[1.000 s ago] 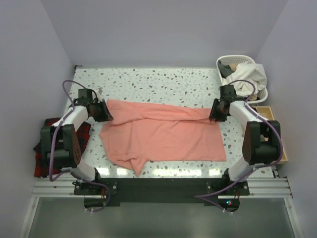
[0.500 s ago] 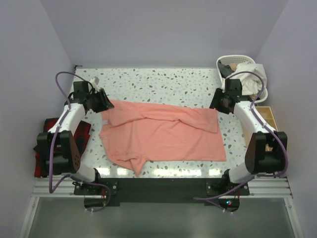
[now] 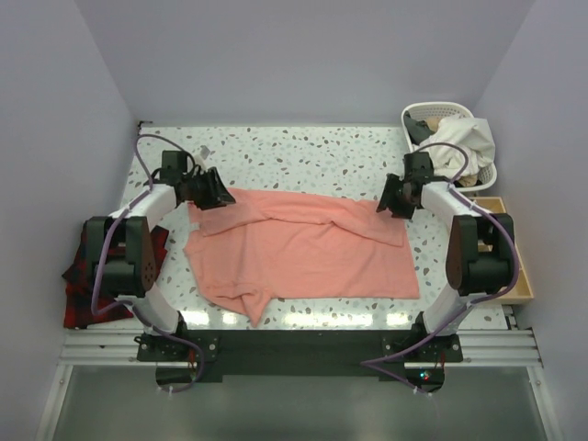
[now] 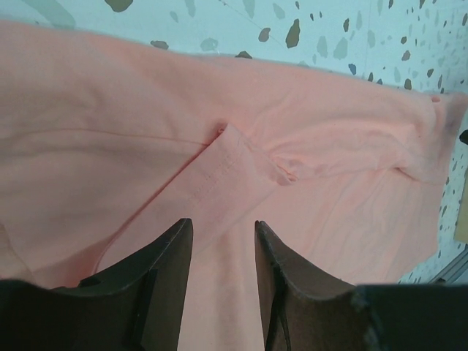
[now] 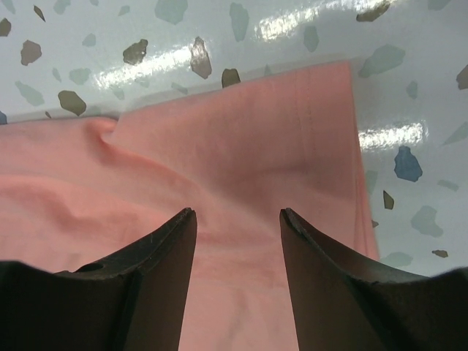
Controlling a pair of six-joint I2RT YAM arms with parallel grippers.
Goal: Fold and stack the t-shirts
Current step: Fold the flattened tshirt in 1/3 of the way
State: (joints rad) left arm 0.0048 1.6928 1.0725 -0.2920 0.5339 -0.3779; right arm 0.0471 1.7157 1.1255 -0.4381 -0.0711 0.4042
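Note:
A salmon-pink t-shirt (image 3: 303,248) lies spread across the middle of the speckled table (image 3: 303,152), with a fold running along its upper part and a bunched corner at the front left. My left gripper (image 3: 220,195) is over the shirt's back left edge. In the left wrist view (image 4: 221,224) it is open, just above the cloth (image 4: 307,146), near a folded hem. My right gripper (image 3: 386,204) is over the shirt's back right corner. In the right wrist view (image 5: 238,212) it is open above the cloth (image 5: 241,146) and holds nothing.
A white laundry basket (image 3: 418,115) holding pale clothes stands at the back right corner. A wooden box (image 3: 514,216) sits by the right edge. A red-and-black plaid cloth (image 3: 78,276) lies beside the left arm's base.
Both grippers swung towards the back, then came inward over the shirt's back edge. The folded flap at the shirt's back right has come further to the front and now lies flat.

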